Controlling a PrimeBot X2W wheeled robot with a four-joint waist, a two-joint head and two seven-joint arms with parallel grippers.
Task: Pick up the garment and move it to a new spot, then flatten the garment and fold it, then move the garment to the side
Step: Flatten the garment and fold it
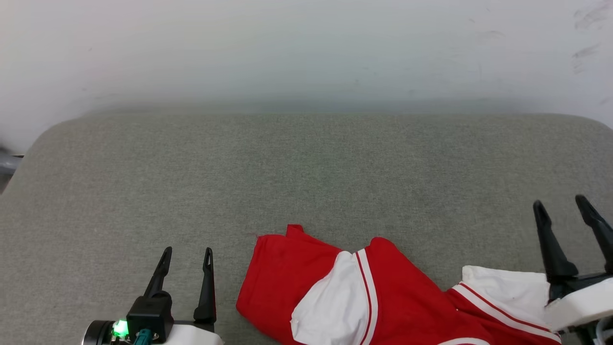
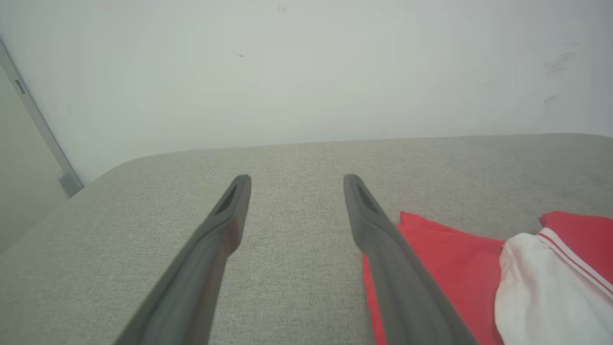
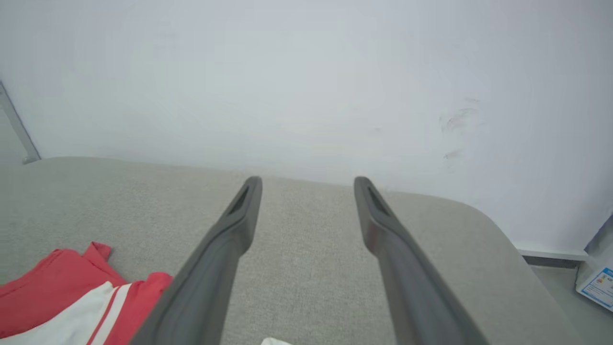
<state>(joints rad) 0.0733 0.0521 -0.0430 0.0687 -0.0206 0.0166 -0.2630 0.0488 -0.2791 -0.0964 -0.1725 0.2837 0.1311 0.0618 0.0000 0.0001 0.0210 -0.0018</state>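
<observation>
The garment (image 1: 383, 297), a red shirt with white sleeves and red-and-white striped trim, lies crumpled at the near edge of the grey padded surface (image 1: 306, 172), partly cut off by the bottom of the head view. Its lettering is hidden. My left gripper (image 1: 187, 252) stands open just left of the shirt, nothing between its fingers. In the left wrist view the garment (image 2: 445, 258) lies beside the right finger (image 2: 383, 239). My right gripper (image 1: 562, 207) is open above the shirt's white right sleeve (image 1: 507, 287). The right wrist view shows the garment (image 3: 72, 297) at lower left.
A pale wall (image 1: 306, 48) rises right behind the grey surface. The surface has rounded far corners. A grey metal post (image 2: 38, 124) stands at the left edge, and a small box with a blue label (image 3: 598, 285) sits on the floor at the right.
</observation>
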